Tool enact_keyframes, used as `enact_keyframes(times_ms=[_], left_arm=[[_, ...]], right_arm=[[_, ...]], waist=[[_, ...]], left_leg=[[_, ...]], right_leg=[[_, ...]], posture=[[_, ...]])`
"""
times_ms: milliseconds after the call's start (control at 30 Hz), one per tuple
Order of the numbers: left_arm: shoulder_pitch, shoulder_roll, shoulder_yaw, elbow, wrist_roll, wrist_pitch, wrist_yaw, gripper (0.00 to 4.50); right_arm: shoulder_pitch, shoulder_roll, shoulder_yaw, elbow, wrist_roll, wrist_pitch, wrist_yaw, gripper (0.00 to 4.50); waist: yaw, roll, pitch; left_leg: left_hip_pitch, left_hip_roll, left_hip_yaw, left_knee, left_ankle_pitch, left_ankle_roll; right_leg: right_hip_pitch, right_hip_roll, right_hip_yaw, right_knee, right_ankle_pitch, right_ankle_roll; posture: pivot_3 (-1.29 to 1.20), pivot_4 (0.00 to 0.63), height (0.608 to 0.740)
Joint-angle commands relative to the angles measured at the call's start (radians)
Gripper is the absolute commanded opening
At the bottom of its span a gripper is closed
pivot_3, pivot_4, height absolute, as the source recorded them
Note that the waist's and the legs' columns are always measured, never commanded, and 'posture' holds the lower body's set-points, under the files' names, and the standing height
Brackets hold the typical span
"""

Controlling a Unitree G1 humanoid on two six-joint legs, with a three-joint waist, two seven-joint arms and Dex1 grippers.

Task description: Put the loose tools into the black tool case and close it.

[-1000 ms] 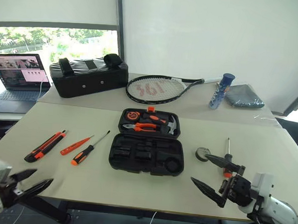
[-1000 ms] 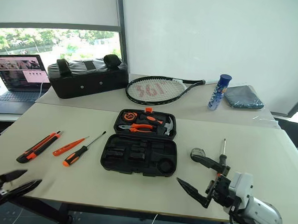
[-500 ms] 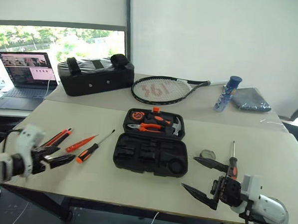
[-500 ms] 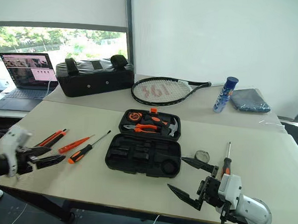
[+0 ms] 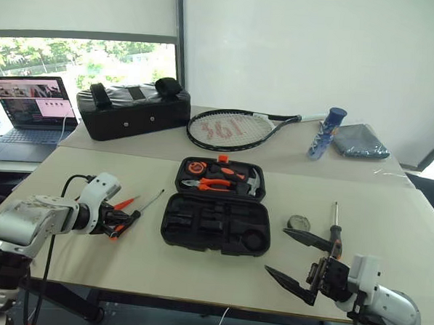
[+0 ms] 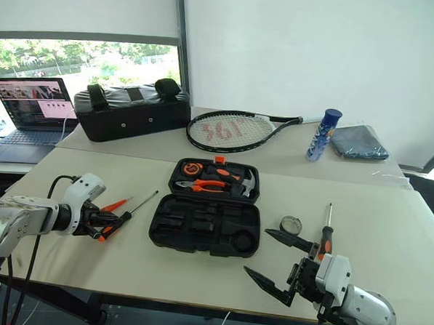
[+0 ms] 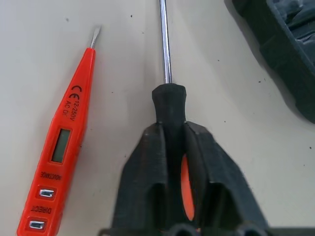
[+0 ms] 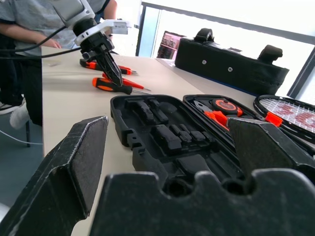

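Left wrist view shows the left gripper (image 7: 173, 147) closed around the handle of a black-and-orange screwdriver (image 7: 167, 105), which lies on the tabletop (image 7: 123, 73) just beside the thin orange screwdriver (image 7: 61, 147). Nearby the black tool case (image 5: 215, 224) lies open, and the right gripper (image 5: 293, 260) hovers wide apart, empty, near the case's right side.

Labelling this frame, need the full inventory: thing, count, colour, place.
black plastic tool case: 1, open, table centre
black-and-orange-handled screwdrivers: 2; one in left gripper, one right of case
thin orange screwdriver: 1, beside gripped one
orange-and-black utility knife: 1, far left
small round dark tape roll: 1, right of case
tennis racket: 1, black, behind case
black padded bag: 1, rear left
laptop: 1, far left
blue can: 1, rear right
grey cloth: 1, rear right
person: 1, behind left arm
left gripper: shut
right gripper: open
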Motion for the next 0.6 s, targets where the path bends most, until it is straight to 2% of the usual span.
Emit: enact_keyframes(times_ms=[33,133,300,433,600], left_arm=[[0.005,0.013,-0.04,0.001,0.029,-0.015,-0.048,0.02],[0.003,0.007,-0.029,0.015,0.042,-0.074,-0.08,0.02],[-0.054,-0.029,0.057,0.12,0.037,-0.349,-0.216,0.02],[-0.064,0.001,0.049,0.229,0.097,-0.476,-0.289,0.02],[-0.033,-0.006,0.105,0.267,0.075,-0.569,-0.374,0.02]], right_arm=[[0.014,0.001,-0.016,-0.047,0.009,-0.009,-0.02,4.5],[0.024,0.0,-0.019,-0.048,0.009,-0.012,-0.025,4.5],[0.049,-0.004,-0.036,-0.046,0.01,-0.022,-0.024,4.5],[0.072,-0.002,-0.046,-0.046,0.009,-0.031,-0.021,4.5],[0.113,0.012,-0.045,-0.051,-0.003,-0.051,-0.026,4.5]], waist=[[-0.001,0.0,0.0],[-0.001,0.0,0.0],[0.002,0.0,0.0],[0.0,0.0,0.0],[0.0,0.0,0.0]], left_leg=[[0.0,0.0,0.0,0.0,0.0,0.0],[0.001,0.0,0.0,0.0,0.0,0.0],[0.001,0.0,0.0,0.002,0.0,0.0],[0.0,0.0,0.0,0.002,0.0,0.0],[0.0,0.0,0.0,0.002,0.0,0.0]], right_leg=[[0.0,0.0,0.0,0.0,0.0,0.0],[0.0,0.0,0.001,0.002,0.0,0.0],[-0.001,0.0,0.0,0.004,-0.001,0.001],[-0.001,0.0,0.001,0.004,-0.001,0.001],[-0.001,0.0,0.0,0.004,-0.001,0.0]], posture=[[0.0,0.15,0.74],[0.0,0.15,0.74],[0.0,0.15,0.74],[0.0,0.15,0.74],[0.0,0.15,0.74]])
